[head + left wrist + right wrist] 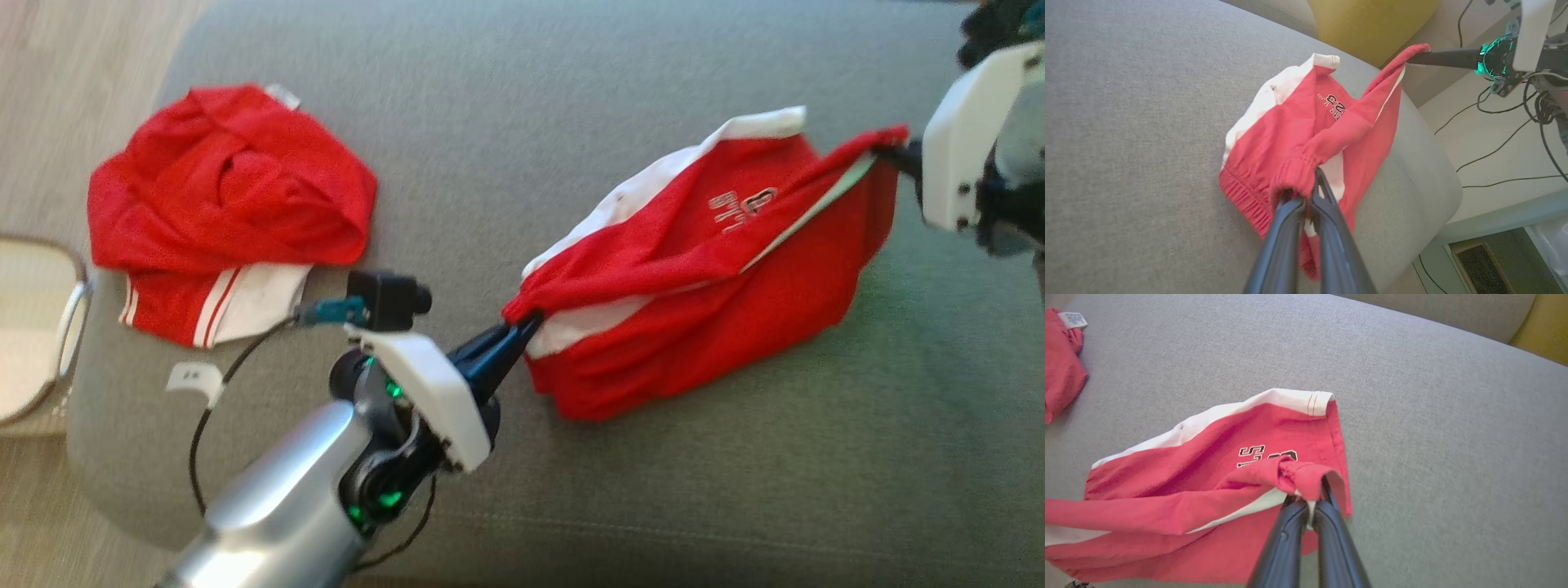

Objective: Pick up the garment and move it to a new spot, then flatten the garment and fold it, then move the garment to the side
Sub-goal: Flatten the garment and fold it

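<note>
Left gripper [525, 324] and right gripper [883, 150] each clamp one end of the red garment [694, 343], which sags between them onto the grey sofa cushion [571, 98]; light, limp cloth, probably best held by its edges.

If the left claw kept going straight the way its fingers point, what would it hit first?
The red shorts: the left gripper is shut on their bunched edge, so it would push into that cloth. Past it, probably the grey sofa cushion; depth is unclear.

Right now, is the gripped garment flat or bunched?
Bunched, not flat. The red garment hangs in folds, pinched at one end by the left tool and at the other by the right tool.
</note>
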Motion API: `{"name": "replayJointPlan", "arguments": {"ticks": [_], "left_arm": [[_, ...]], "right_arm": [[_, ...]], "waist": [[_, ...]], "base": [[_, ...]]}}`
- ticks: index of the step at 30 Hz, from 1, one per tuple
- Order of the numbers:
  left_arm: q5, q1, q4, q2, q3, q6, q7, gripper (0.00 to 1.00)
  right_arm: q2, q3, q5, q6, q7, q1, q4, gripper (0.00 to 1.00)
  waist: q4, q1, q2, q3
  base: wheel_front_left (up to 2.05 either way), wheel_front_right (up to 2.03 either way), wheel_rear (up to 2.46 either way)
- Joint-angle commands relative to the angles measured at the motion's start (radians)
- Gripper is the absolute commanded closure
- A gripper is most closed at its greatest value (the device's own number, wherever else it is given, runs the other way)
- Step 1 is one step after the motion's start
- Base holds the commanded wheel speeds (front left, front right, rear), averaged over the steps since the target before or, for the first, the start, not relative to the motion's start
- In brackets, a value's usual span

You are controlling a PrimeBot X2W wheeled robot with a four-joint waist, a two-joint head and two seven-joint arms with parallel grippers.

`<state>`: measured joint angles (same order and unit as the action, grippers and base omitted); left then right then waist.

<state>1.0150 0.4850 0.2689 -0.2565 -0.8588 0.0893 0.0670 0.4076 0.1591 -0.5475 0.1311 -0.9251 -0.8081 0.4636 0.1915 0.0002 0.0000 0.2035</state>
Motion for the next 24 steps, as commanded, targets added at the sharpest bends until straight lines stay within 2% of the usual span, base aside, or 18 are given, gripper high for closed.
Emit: {"name": "replayJointPlan", "arguments": {"ticks": [1, 15, 24], "left_arm": [[0.001, 0.059, -0.019, -0.008, 0.043, 0.006, -0.013, 1.0], [-0.013, 0.172, 0.124, 0.086, 0.043, 0.029, -0.096, 1.0], [-0.02, 0.219, 0.203, 0.112, 0.041, 0.035, -0.137, 1.0]], "right_arm": [[-0.003, 0.005, 0.009, 0.0, 0.015, -0.046, -0.026, 1.0], [-0.002, 0.043, 0.081, 0.0, 0.276, -0.225, 0.228, 1.0], [0.006, 0.065, 0.083, 0.0, 0.365, -0.292, 0.351, 1.0]], "waist": [[0.033, -0.0002, 0.0, 0.044], [0.071, -0.0002, 0.0, 0.148], [0.079, -0.0002, 0.0, 0.188]], "base": [[0.0, 0.0, 0.0], [0.0, 0.0, 0.0], [0.0, 0.0, 0.0]]}}
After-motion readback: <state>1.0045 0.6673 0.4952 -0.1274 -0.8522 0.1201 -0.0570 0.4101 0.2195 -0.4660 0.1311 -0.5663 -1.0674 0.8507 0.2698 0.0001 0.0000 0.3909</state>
